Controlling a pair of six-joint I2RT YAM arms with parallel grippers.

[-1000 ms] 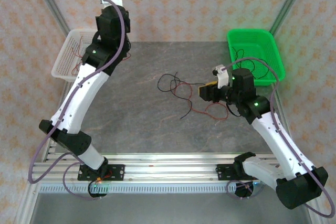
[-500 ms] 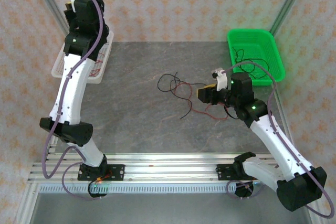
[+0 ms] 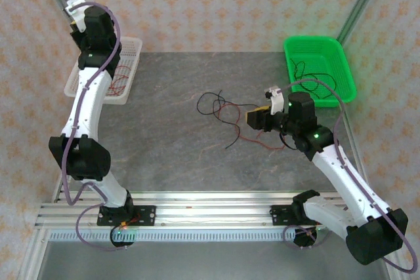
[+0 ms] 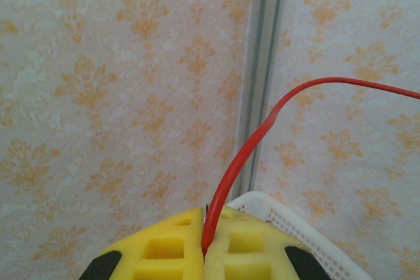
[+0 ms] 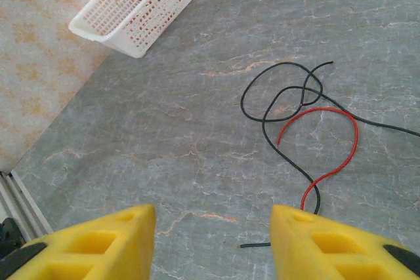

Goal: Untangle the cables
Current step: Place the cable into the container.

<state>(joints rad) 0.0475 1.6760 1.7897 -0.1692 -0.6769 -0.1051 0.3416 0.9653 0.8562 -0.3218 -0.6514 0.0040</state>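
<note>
Cables [image 3: 220,111], thin curly black and red wires, lie tangled on the grey marbled tabletop [image 3: 170,136]. One red wire [image 4: 262,136] is pinched in the left gripper [image 4: 205,234] above one white perforated basket [image 4: 308,237]. The right gripper [image 5: 211,221] hangs half open. One green basket [image 3: 346,63] holds black wire.

Grey table [image 3: 164,155] w/ loose cables [image 3: 226,113], white basket [image 3: 131,47], green basket [image 3: 312,40].

White basket [image 3: 131,57] sits far left on the grey table [image 3: 164,155], green basket [image 3: 328,54] far right, patterned wall [image 3: 230,4] behind.
</note>
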